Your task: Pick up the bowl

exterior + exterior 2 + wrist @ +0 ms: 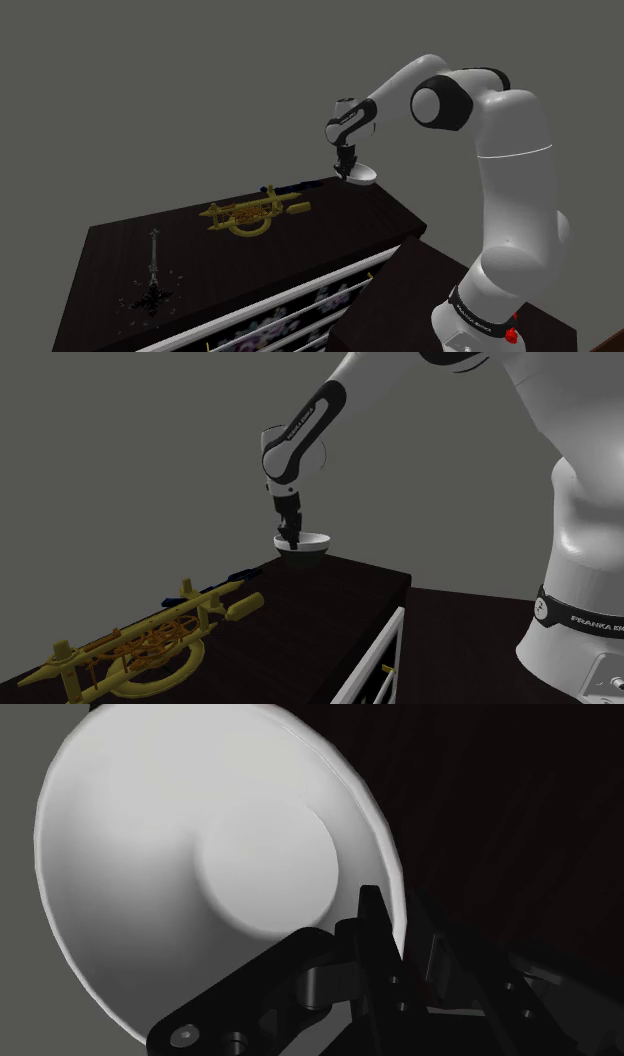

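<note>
A white bowl point(364, 175) is at the far corner of a dark dresser top point(300, 250), by the shoulder view's right end. My black gripper point(347, 170) comes down from above onto the bowl's rim. In the wrist view one finger point(372, 919) is inside the bowl point(200, 854) and the other is outside, with the rim clasped between them, so my gripper point(400, 942) is shut on it. In the second exterior view my gripper point(290, 538) pinches the left side of the bowl point(308, 548). Whether the bowl is off the surface I cannot tell.
A gold, horn-like ornament point(245, 213) lies mid-dresser, also close to the second exterior view's camera point(150, 642). A small dark spiky stand point(152, 278) stands near the shoulder view's left end. Dresser drawers point(300, 310) sit shut below the front edge. A grey wall is behind.
</note>
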`<action>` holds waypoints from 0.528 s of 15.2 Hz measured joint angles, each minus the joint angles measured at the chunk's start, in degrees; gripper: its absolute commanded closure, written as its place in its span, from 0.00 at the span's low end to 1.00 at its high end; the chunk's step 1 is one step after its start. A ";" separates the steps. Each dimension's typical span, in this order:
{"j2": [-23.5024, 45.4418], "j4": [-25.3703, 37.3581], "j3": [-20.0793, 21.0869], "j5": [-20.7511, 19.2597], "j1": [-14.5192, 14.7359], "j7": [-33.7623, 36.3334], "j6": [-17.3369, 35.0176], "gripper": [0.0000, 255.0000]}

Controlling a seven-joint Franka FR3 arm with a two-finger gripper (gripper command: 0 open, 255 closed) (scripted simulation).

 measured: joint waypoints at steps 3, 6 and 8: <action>-1.44 0.08 -0.18 -0.27 0.28 0.08 -1.52 1.00; -2.80 0.51 -0.37 -0.51 0.39 -0.06 -3.27 1.00; -3.30 1.40 -0.45 -0.59 0.41 -0.16 -4.64 1.00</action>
